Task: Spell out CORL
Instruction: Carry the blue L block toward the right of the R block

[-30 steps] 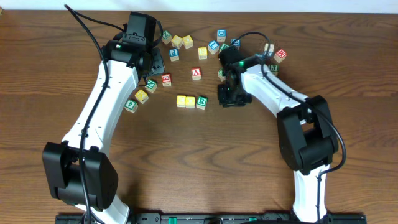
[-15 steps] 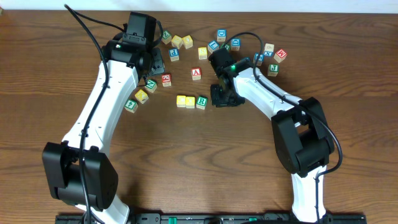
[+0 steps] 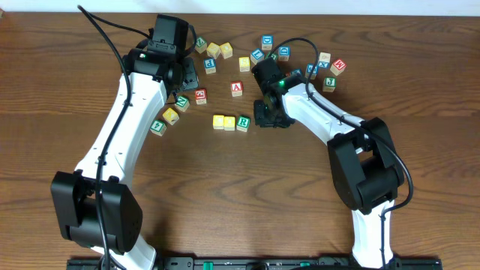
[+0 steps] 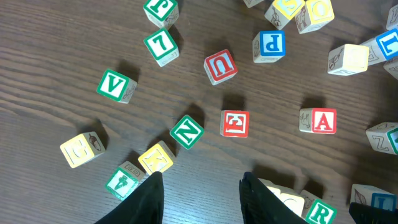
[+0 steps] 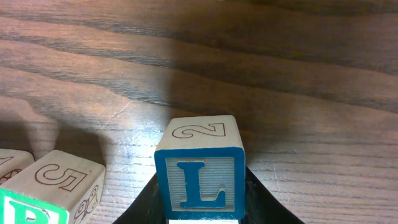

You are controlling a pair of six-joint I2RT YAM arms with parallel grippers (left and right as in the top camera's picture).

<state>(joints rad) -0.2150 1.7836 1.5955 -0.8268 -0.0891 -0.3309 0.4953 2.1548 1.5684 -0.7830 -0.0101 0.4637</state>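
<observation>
Pinching the L block is the right gripper.

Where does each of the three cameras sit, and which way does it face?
Overhead: above the table, facing down at a slant; left arm and right arm show.
Left wrist: facing down on the green N block and others; the open left gripper shows at bottom.
Right wrist: low over the wood; right gripper holds the L block.
Shared: overhead and left wrist both show the red A block.
</observation>
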